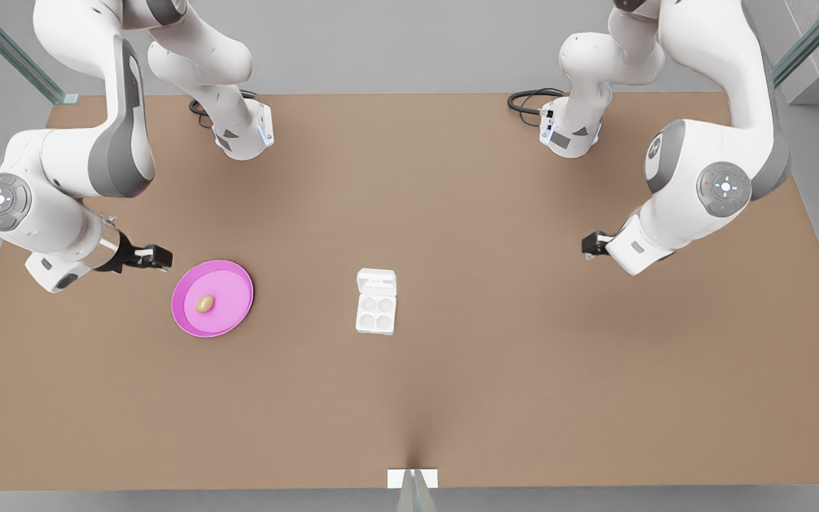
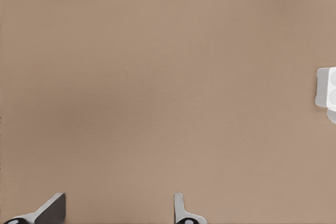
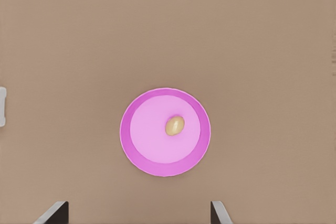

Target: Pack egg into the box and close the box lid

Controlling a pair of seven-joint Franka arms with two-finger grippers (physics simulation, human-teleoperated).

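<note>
On the front view's left, the right claw point(image 1: 161, 257) hangs just beside the far-left rim of the pink plate point(image 1: 239, 274), above the brown desk point(image 1: 523, 398). In the right wrist view its two fingertips point(image 3: 55, 213) stand wide apart with nothing between them, and the plate sits in the gap ahead. The egg point(image 1: 204, 304) lies on the plate, a little left of its middle in the front view, untouched.

Near the middle of the desk is the box point(image 1: 375, 313), its four cups bare. The box lid point(image 1: 377, 281) lies flipped open on the far side, hinged to the tray.

On the front view's right, the left claw point(image 1: 589, 245) hovers well apart from the box, waiting. Its wrist view shows its fingertips point(image 2: 181, 211) spread and empty over bare desk, with an edge of the box at the side.

By my reading, the task is at its very start: the approach to the egg, with no packing or closing done yet. The next move calls for the right claw to shift over the plate, come down centred on the egg, and close gently across its narrow width, since such a small rounded thing could easily roll or slip out. It would then carry it rightwards to a cup.
</note>
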